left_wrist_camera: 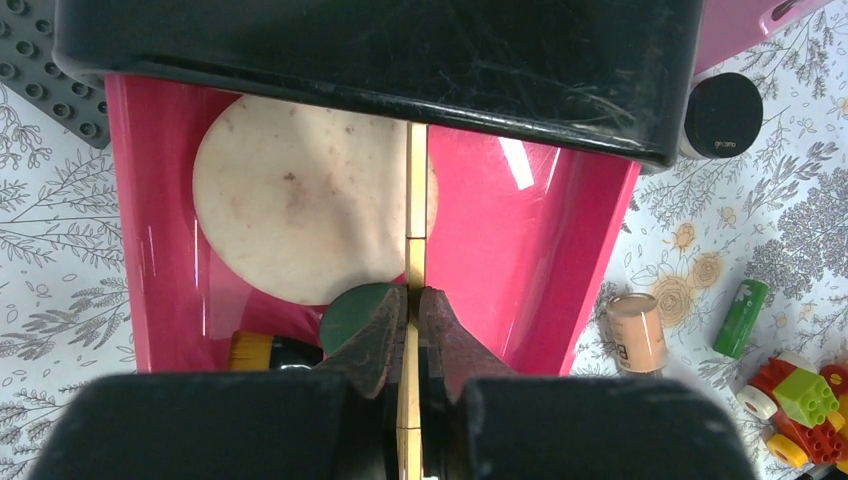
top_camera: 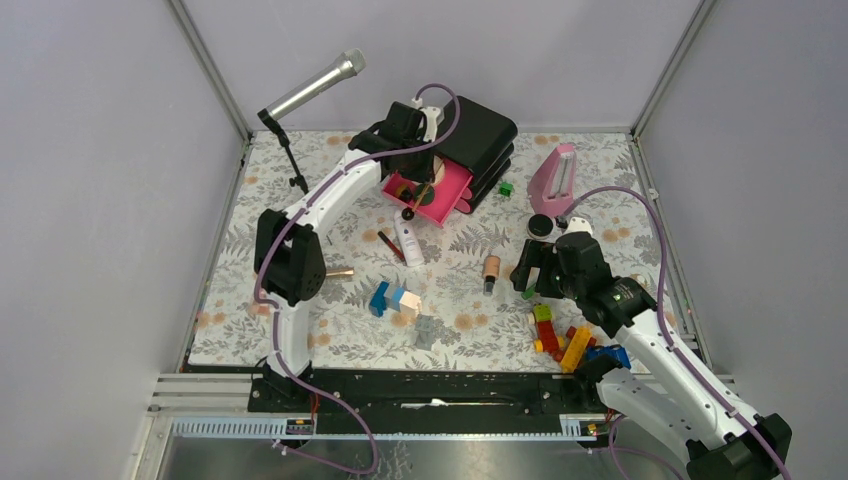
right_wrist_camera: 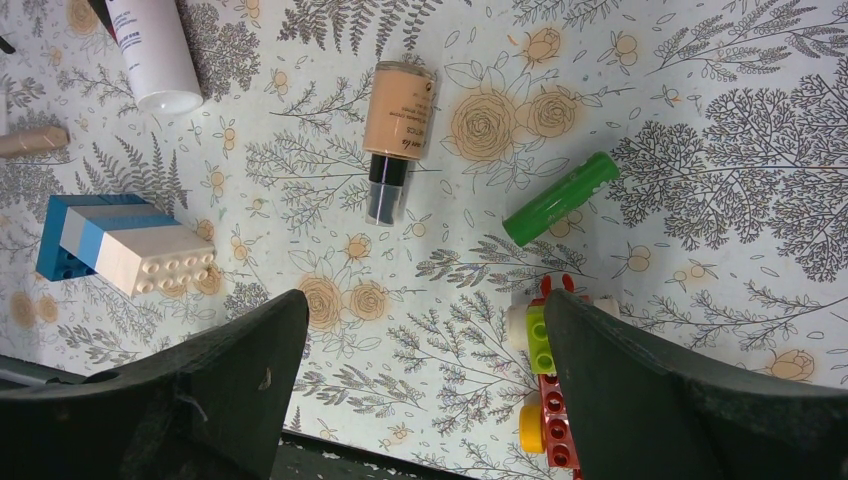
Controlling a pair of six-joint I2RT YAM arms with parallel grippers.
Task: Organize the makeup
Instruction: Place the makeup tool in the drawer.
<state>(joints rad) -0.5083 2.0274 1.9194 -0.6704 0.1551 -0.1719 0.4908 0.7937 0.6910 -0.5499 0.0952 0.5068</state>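
Your left gripper (left_wrist_camera: 413,305) is clamped shut on one thin gold stick (left_wrist_camera: 416,200), over the one open pink plastic drawer (left_wrist_camera: 160,250) of the black organiser box (top_camera: 480,135). The stick tilts across the drawer.

Counted in the drawer:
- one round beige puff (left_wrist_camera: 290,200)
- one dark green disc (left_wrist_camera: 350,305), right behind the fingers
- one orange-and-black item at the near corner, too hidden to name

Your right gripper (right_wrist_camera: 425,300) hangs over the floral tablecloth (right_wrist_camera: 700,150) with its jaws wide apart, holding nothing and touching nothing.

Counted below and ahead of it:
- one peach bottle with black cap (right_wrist_camera: 395,120), lying flat
- one green plastic cylinder (right_wrist_camera: 560,198), near the bottle but apart from it
- one cluster of red, green and yellow plastic bricks (right_wrist_camera: 540,380) by the right finger; the brick count is unclear

Loose makeup farther out, all lying on the cloth outside the drawer:
- one white tube (top_camera: 408,240), with one thin red pencil (top_camera: 391,246) just beside it
- one rose-gold lipstick (top_camera: 338,272), close to the left arm's elbow
- one round black compact (top_camera: 541,227), just beside the one pink wedge-shaped metronome (top_camera: 553,180)

Other items:
- one blue-and-white brick block (right_wrist_camera: 120,250)
- one grey brick (top_camera: 426,330)
- one small green brick (top_camera: 506,187) by the box
- one silver microphone on a black stand (top_camera: 310,90) at the far left
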